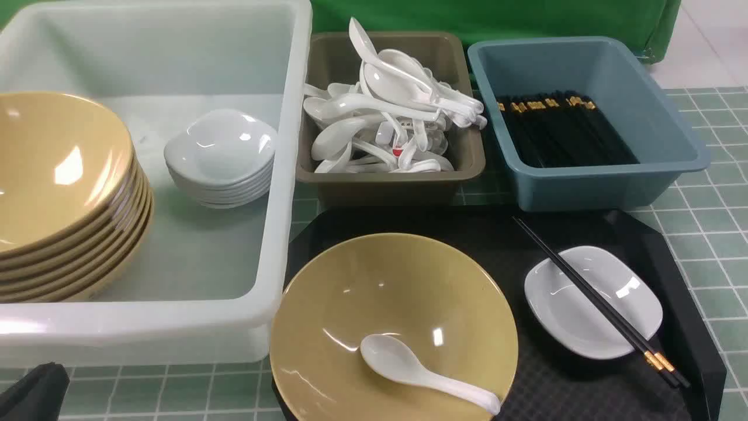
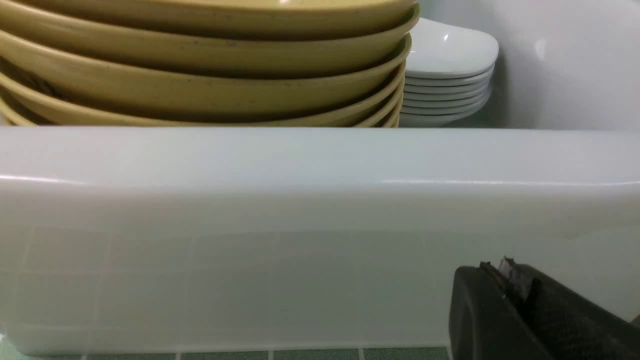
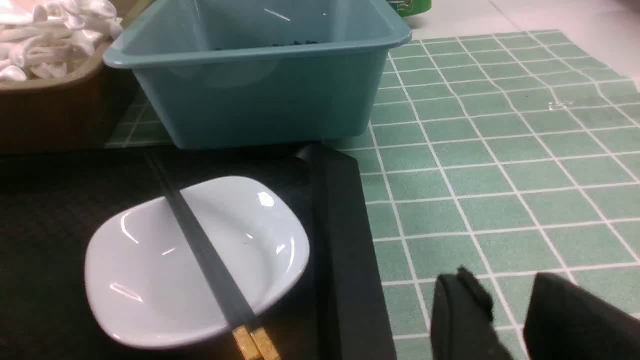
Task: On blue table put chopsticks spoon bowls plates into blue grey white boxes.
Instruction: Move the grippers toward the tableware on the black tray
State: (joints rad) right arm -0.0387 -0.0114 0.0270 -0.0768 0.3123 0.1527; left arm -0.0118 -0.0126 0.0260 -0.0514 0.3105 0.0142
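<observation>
Three boxes stand in a row along the far side of the blue table (image 1: 701, 234): a large white tub (image 1: 280, 175) on the left, an olive-grey bin (image 1: 456, 58) in the middle and a slate-blue bin (image 1: 660, 93) on the right. Inside the tub, a stack of tan bowls (image 1: 58, 175) sits against its left side, with a stack of small white plates (image 1: 222, 152) just beside it. The grey bin holds a heap of white spoons (image 1: 385, 117), and the blue bin holds a layer of black chopsticks (image 1: 561, 134), their gold bands toward the far end. Nearer the robot, a black tray (image 1: 479, 234) lies on the table in front of the two smaller bins. On the tray's left part rests a loose bowl (image 1: 409, 292) with a single spoon (image 1: 421, 371) lying inside it, handle pointing to the right. On the tray's right part sits a lone plate (image 1: 555, 310), and a loose pair of chopsticks (image 1: 596, 299) lies diagonally across it, gold-banded ends toward the robot. The left gripper (image 1: 32, 392) sits low at the near left corner, just outside the tub's near wall, its jaws pressed together on nothing. The right gripper (image 3: 505, 287) hangs over bare tiles just to the right of the tray, its jaws apart with nothing between them.
</observation>
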